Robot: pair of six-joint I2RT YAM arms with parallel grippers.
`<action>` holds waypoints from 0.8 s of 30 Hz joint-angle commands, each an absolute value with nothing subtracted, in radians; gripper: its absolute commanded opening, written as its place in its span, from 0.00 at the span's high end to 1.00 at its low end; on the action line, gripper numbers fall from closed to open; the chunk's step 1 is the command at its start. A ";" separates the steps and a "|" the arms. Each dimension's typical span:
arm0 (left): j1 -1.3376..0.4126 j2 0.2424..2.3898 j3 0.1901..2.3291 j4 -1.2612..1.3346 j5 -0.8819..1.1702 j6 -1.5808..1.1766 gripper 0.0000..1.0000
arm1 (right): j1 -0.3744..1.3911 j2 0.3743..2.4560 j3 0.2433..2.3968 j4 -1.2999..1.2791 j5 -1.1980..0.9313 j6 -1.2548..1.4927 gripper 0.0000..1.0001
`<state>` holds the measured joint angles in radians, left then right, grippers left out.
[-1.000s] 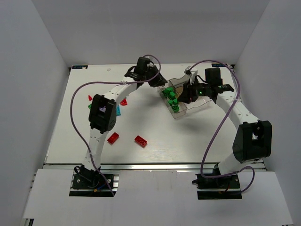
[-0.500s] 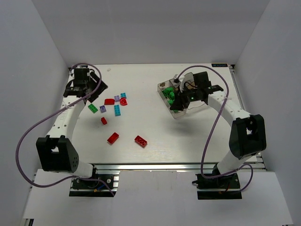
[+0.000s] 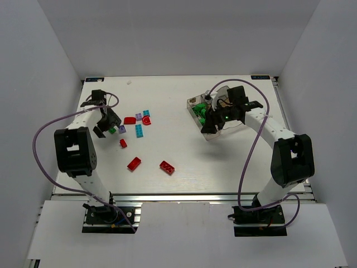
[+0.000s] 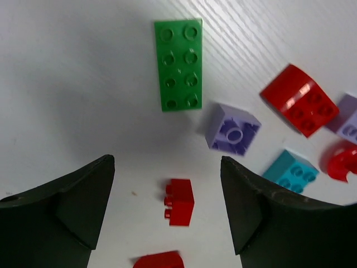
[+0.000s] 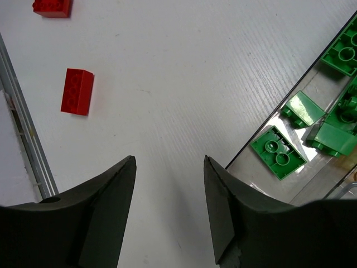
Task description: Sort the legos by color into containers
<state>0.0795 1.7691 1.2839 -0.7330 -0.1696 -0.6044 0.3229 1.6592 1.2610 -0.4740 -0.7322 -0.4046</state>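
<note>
From above, the tray sits toward 2 o'clock on the table, with green legos already in its long section. The loose bricks are scattered toward 9 to 10 o'clock, and two red bricks lie nearer 7. The left gripper hangs over the 9 o'clock end of that scatter, just beside the green brick. The right gripper is at the tray's near edge, well apart from the loose pieces, so the left arm is plainly the nearer one for a pick. In the left wrist view the left gripper has its fingers spread wide and grips nothing. The green brick lies at 12 o'clock from the gap, its long axis running almost 12 to 6, so I judge a straight advance would let the fingers close across its short sides. A small red brick lies on the table at 6 o'clock, under the gap, and a purple brick sits at 2 o'clock, near enough to be nudged. In the right wrist view the right gripper is likewise spread and empty above bare table, with the tray's rim and its green legos at 2 o'clock.
</note>
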 commanded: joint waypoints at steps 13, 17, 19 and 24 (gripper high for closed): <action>0.138 2.011 1.522 -0.753 -0.166 -0.522 0.22 | 0.321 1.646 1.302 -0.509 -0.689 -0.425 0.41; 0.138 2.028 1.516 -0.750 -0.164 -0.523 0.30 | 0.321 1.649 1.310 -0.508 -0.681 -0.422 0.41; 0.147 2.032 1.511 -0.746 -0.161 -0.525 0.39 | 0.319 1.652 1.316 -0.509 -0.680 -0.419 0.41; 0.147 2.034 1.482 -0.742 -0.149 -0.525 0.60 | 0.319 1.652 1.324 -0.511 -0.678 -0.416 0.41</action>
<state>0.1413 2.0464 1.4876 -0.7486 -0.1673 -0.5274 0.3210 1.6592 1.2823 -0.5003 -0.6773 -0.4080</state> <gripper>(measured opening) 0.444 0.592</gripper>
